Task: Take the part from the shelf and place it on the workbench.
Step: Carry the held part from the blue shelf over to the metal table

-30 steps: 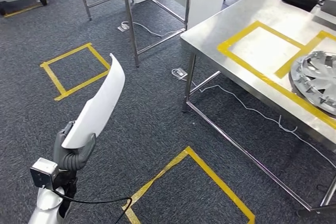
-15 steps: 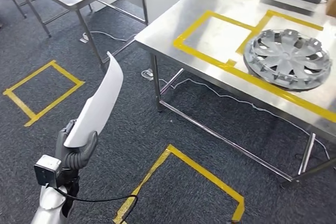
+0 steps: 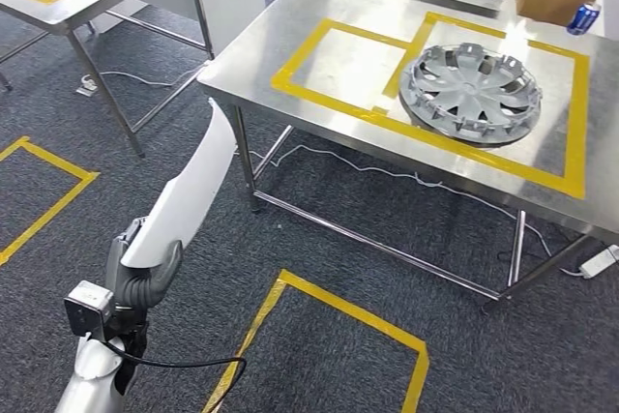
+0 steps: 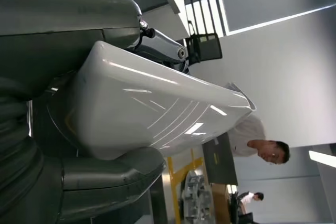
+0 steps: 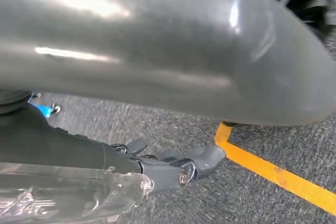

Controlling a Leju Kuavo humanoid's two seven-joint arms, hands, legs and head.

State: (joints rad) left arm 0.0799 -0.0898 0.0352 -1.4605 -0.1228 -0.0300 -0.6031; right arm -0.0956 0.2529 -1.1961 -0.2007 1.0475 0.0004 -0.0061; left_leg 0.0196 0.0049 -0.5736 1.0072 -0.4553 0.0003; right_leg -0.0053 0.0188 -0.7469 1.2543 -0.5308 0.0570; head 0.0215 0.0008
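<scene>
One white part gripped in left robot hand; right robot hand state unclear

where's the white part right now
The white part is in the left hand, low on the left of the head view, held up over the carpet, its upper tip near the front left corner of the steel workbench.

Left hand: fingers mostly hidden behind the white part.
Right hand: blurred (grip unclear).
Workbench: right end cut off.
</scene>
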